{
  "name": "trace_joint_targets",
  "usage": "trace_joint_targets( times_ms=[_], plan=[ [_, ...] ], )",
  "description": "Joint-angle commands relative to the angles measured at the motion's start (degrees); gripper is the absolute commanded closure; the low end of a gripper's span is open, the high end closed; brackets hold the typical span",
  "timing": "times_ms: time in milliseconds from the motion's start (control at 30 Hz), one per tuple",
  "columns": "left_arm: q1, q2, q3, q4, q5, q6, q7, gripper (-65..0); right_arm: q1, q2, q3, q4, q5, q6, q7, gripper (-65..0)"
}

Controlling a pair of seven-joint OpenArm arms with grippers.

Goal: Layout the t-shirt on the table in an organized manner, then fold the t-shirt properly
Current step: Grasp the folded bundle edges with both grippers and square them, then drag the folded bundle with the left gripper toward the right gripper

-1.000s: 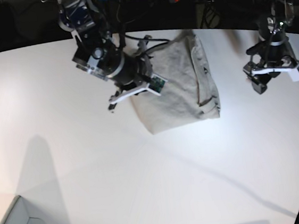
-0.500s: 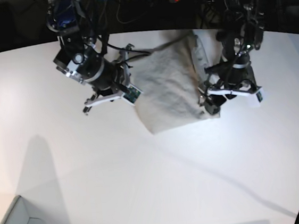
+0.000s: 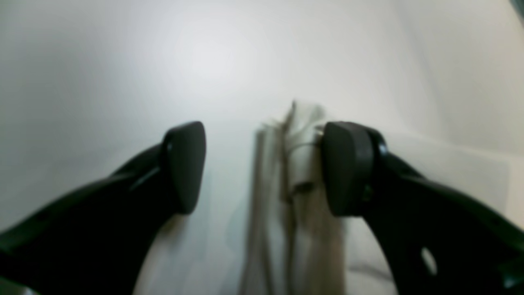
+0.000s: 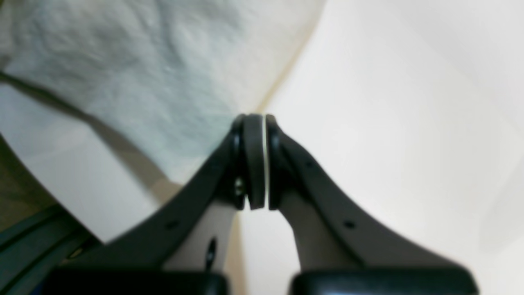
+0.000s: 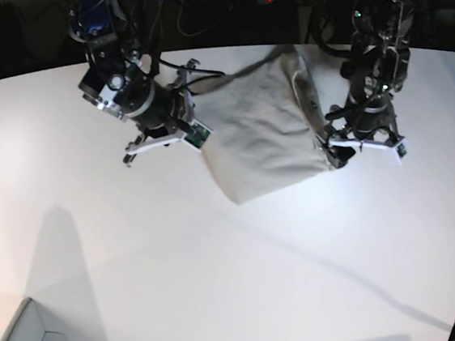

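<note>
Grey-beige t-shirt (image 5: 260,130) lies bunched on the white bench (image 5: 222,277), right hand (image 5: 153,141) pinched empty beside it, left hand (image 5: 363,144) spread over the folded edge — grab every layer!

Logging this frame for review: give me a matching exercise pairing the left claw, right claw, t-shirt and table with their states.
Things:
1. left claw
2. right claw
3. t-shirt
4. table

States:
A. folded into a compact bundle
B. shut, holding nothing, beside the cloth
C. open, straddling the layered cloth edge
D. plain white, carrying the cloth

Pairs: 1-C, 2-B, 3-A, 4-D
</note>
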Motion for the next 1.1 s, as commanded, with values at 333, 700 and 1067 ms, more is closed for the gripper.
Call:
trace_joint_targets(
  times_ms=[333, 700, 1067],
  plan=[
    [6.99, -3.68, -8.43, 5.01, -9.72, -0.25, -0.59, -43.3, 0.33, -0.24, -0.07, 1.08, 0.32, -0.35, 1.22, 0.0],
    [6.20, 0.01, -0.16, 9.40, -12.18, 0.19, -0.59, -43.3, 0.33, -0.24, -0.07, 1.08, 0.32, -0.35, 1.22, 0.0],
    [5.41, 0.89, 0.98, 1.31, -12.18, -0.16, -0.59, -43.3, 0.33, 0.55, -0.07, 1.08, 0.32, -0.35, 1.13, 0.0]
  ],
)
